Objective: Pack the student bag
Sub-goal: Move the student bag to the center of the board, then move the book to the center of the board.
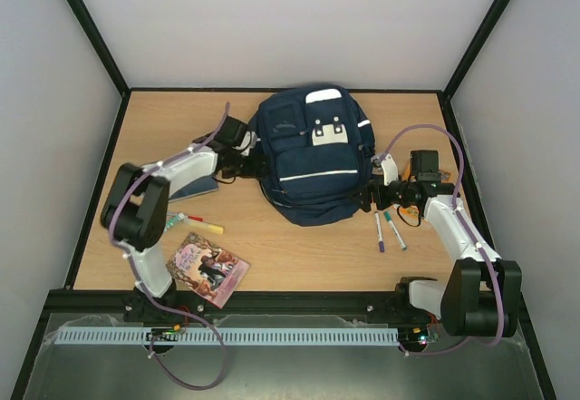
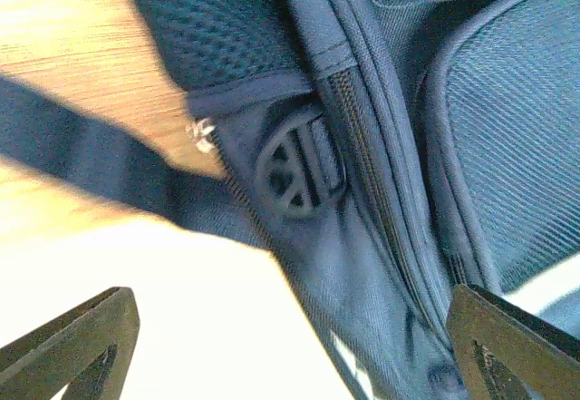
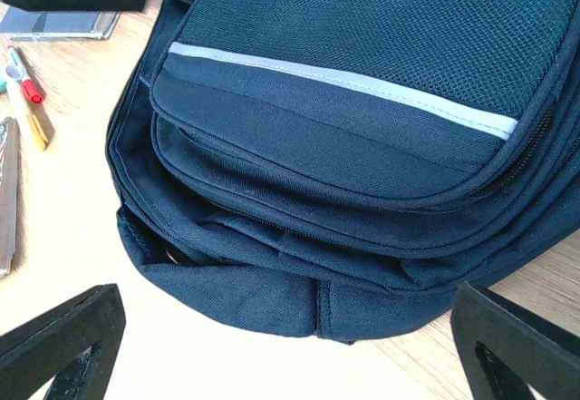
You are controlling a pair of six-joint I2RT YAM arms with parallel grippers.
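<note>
The student bag [image 1: 313,151] is a navy-blue backpack with white stripes, lying flat in the middle of the table. My left gripper [image 1: 246,160] is open at the bag's left side. In the left wrist view [image 2: 290,355] its fingers straddle the side fabric, a zipper and a round plastic buckle [image 2: 297,169]. My right gripper [image 1: 367,196] is open at the bag's lower right. In the right wrist view [image 3: 290,350] the bag's bottom edge [image 3: 299,300] lies just ahead of its spread fingers. Neither gripper holds anything.
Two markers [image 1: 388,229] lie right of the bag near my right arm. A dark-blue notebook [image 1: 195,188], coloured markers [image 1: 195,223] and a picture book [image 1: 207,268] lie at the left. Walls enclose the table on three sides.
</note>
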